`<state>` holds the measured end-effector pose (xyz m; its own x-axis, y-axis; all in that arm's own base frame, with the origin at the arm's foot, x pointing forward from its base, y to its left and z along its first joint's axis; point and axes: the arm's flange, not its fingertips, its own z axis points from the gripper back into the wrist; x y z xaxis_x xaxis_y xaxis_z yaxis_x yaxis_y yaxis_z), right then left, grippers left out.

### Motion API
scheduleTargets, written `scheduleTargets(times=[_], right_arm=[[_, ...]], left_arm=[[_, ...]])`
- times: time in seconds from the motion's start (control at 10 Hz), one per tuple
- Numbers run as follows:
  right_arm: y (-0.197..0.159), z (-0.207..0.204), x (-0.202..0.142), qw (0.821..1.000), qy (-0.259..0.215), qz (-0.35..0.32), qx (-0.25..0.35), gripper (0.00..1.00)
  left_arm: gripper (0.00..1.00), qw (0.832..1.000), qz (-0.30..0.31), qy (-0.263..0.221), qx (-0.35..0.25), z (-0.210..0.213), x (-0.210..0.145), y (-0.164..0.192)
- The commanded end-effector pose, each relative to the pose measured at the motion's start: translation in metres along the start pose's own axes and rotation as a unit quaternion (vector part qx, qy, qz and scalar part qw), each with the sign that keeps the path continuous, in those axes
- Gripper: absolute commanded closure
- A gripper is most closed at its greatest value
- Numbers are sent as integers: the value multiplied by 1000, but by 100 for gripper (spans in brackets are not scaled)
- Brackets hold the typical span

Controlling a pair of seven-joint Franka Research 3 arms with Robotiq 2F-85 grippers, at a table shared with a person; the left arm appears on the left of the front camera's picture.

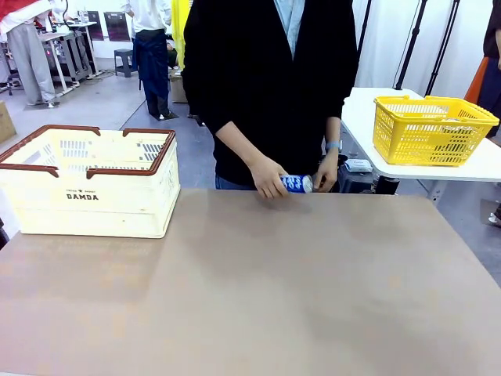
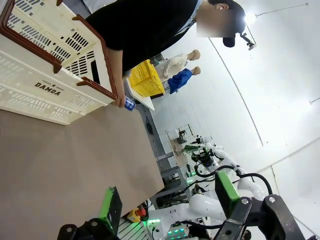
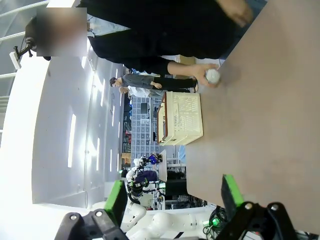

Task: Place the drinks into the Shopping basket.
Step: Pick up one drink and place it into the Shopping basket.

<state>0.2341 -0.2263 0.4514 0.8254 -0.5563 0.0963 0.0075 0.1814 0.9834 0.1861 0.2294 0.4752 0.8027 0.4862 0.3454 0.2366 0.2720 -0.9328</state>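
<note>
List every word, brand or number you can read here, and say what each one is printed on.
"DAMDA": on the front wall of the cream Shopping basket.
Small line printed just above "DAMDA": too small to read.
White lettering on the blue can: too blurred to read.
Nothing else is legible.
</note>
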Motion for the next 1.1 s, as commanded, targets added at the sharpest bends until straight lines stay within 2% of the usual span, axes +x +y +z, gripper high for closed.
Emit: scheduleTargets(times=[0.0,1.0], right_arm=[[7,2,3,1000,-2,-10,7,0],[7,2,3,1000,-2,-10,7,0]], left_arm=[[0,1000,-4,-5,-11,1,2,-1],[0,1000,-4,-5,-11,1,2,-1]])
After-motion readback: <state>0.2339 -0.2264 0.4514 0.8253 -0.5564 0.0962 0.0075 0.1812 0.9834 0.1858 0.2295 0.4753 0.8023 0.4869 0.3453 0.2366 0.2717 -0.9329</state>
